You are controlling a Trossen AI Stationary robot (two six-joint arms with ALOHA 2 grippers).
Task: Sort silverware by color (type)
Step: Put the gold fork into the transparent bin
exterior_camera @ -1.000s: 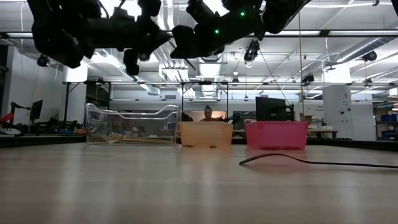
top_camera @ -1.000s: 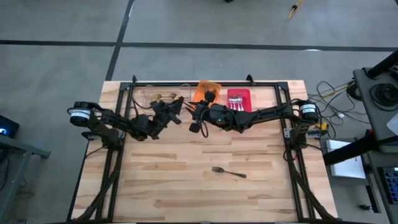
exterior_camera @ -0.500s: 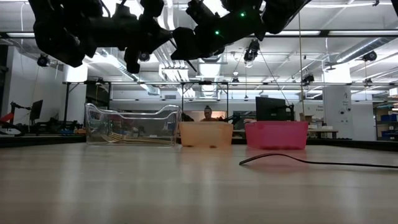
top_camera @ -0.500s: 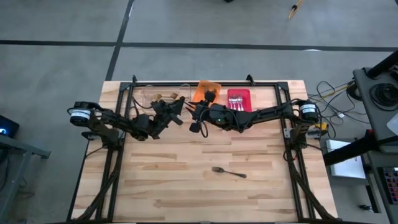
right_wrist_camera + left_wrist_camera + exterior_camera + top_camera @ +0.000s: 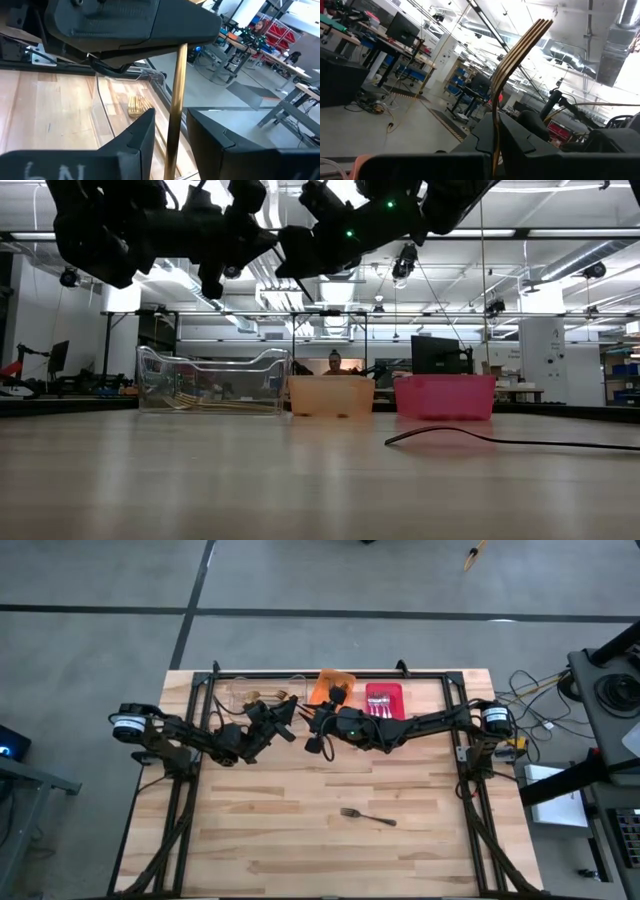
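Left gripper (image 5: 288,715) is clamping shut on the gold fork (image 5: 512,65), tines pointing away from its jaws. Right gripper (image 5: 169,131) is facing it, its jaws standing apart on either side of the fork's handle, not yet closed. A black fork (image 5: 367,815) is lying on the table (image 5: 300,840), well apart from both.

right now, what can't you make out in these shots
- orange bin contents: high view, right arm covers part; low view, its wall hides them
- red bin count: high view, too small
- gold fork handle end: left wrist view, behind left fingers
- lone fork on table: low view, just a dark outline
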